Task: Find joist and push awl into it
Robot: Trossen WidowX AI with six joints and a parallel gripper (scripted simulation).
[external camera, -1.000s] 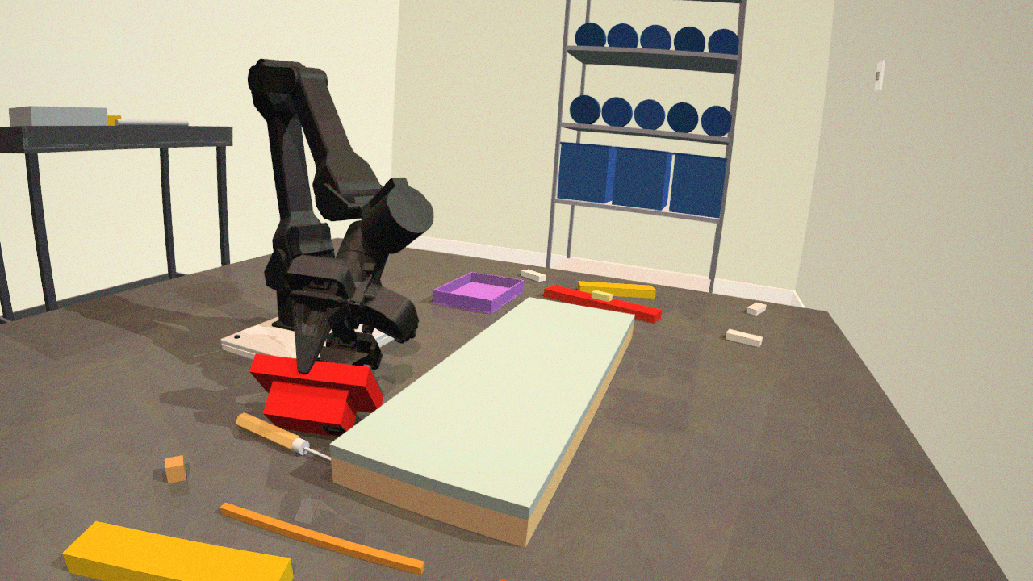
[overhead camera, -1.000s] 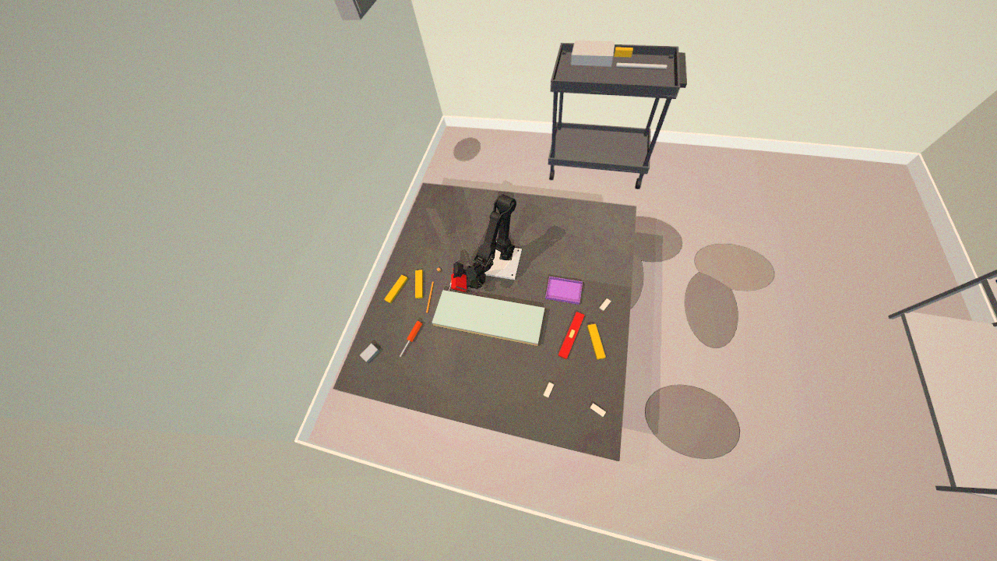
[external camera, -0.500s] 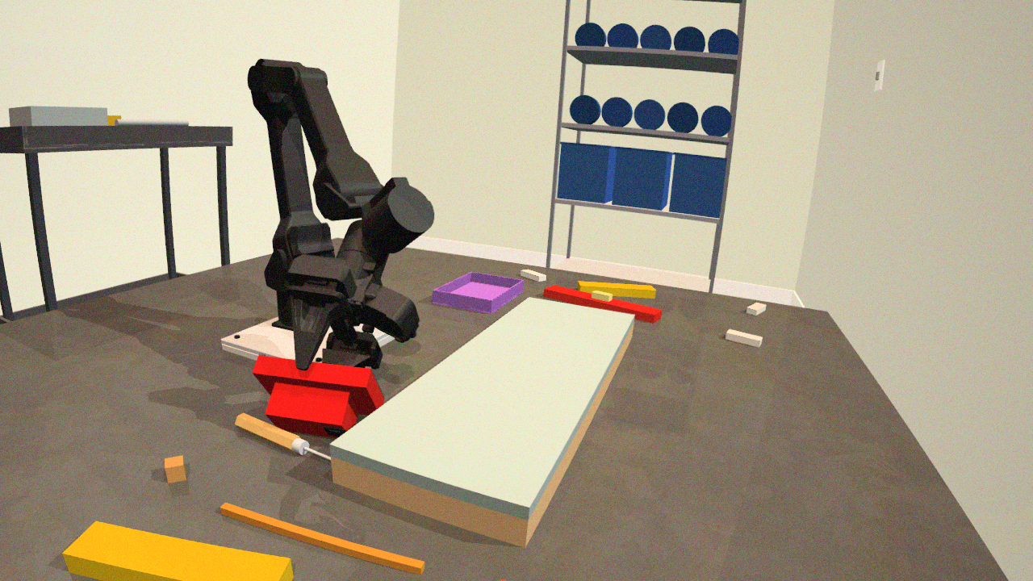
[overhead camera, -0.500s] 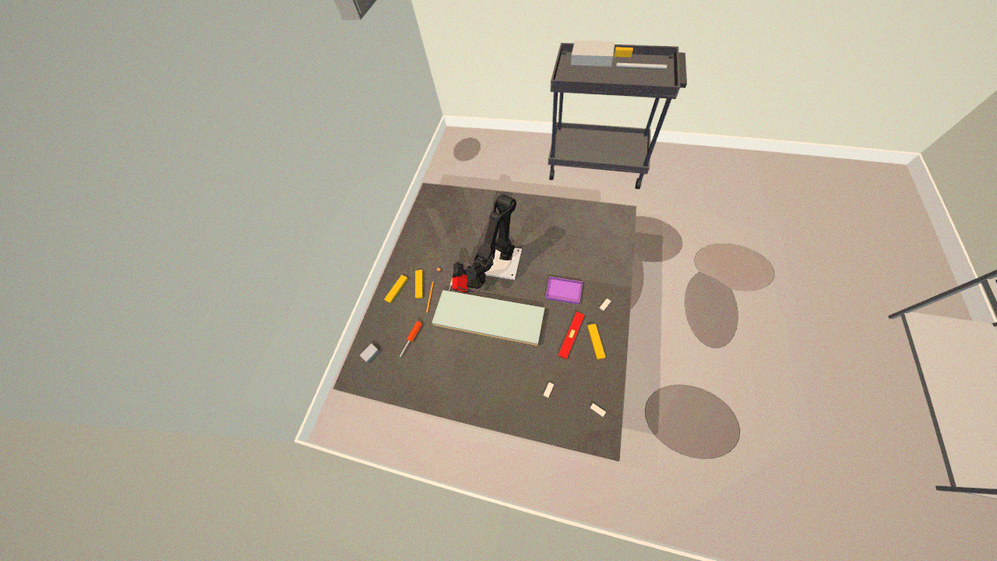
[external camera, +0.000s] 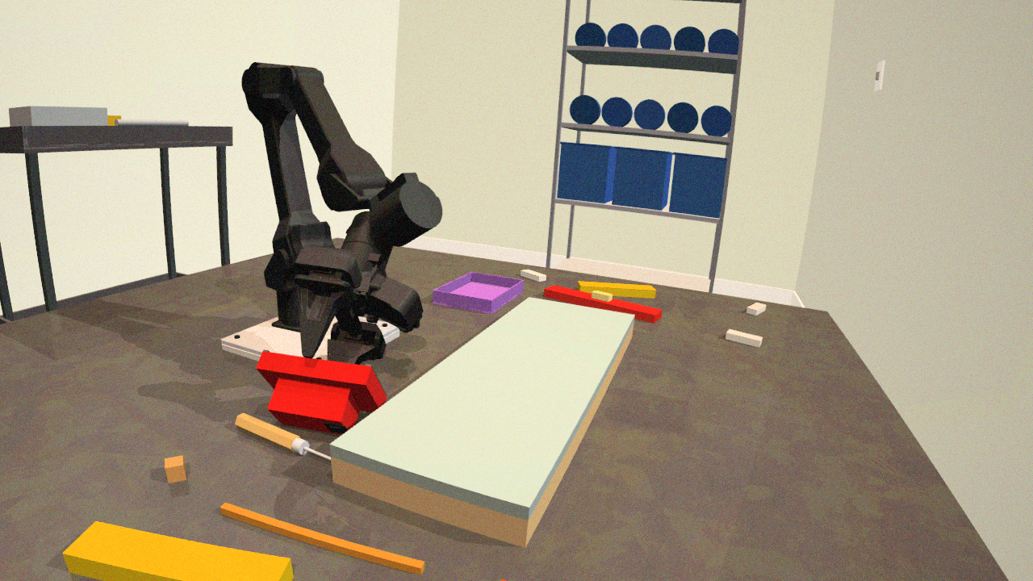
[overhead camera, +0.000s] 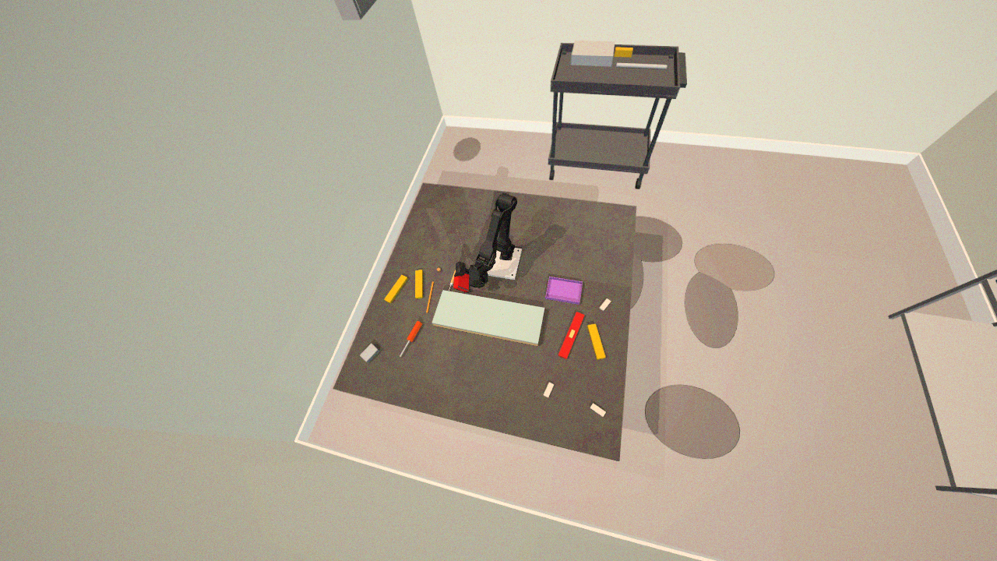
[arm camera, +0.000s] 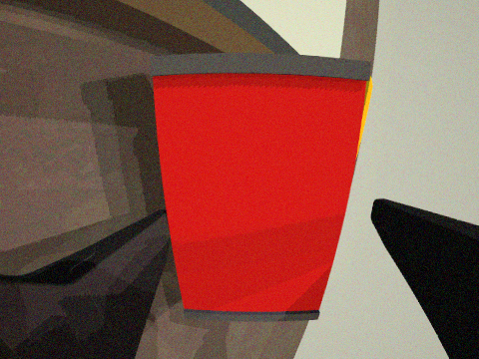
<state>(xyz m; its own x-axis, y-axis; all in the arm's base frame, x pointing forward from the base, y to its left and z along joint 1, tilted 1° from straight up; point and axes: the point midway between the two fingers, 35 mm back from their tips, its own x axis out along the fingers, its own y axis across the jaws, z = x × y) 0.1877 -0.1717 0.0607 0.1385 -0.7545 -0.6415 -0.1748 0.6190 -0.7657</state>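
Red and boxy, the stud finder sits on the dark floor mat, beside the near end of the pale green floor panel. The black claw hangs directly over it, spread wide and gripping nothing. The wooden-handled awl lies just beside the finder; the purple tray stands well apart.

The arm is matte black throughout, built of blocky, angular links with a large round drum at one joint. It stands on a flat white base plate with dark screw heads at its corners. The gripper has tapered, wedge-shaped black fingers.
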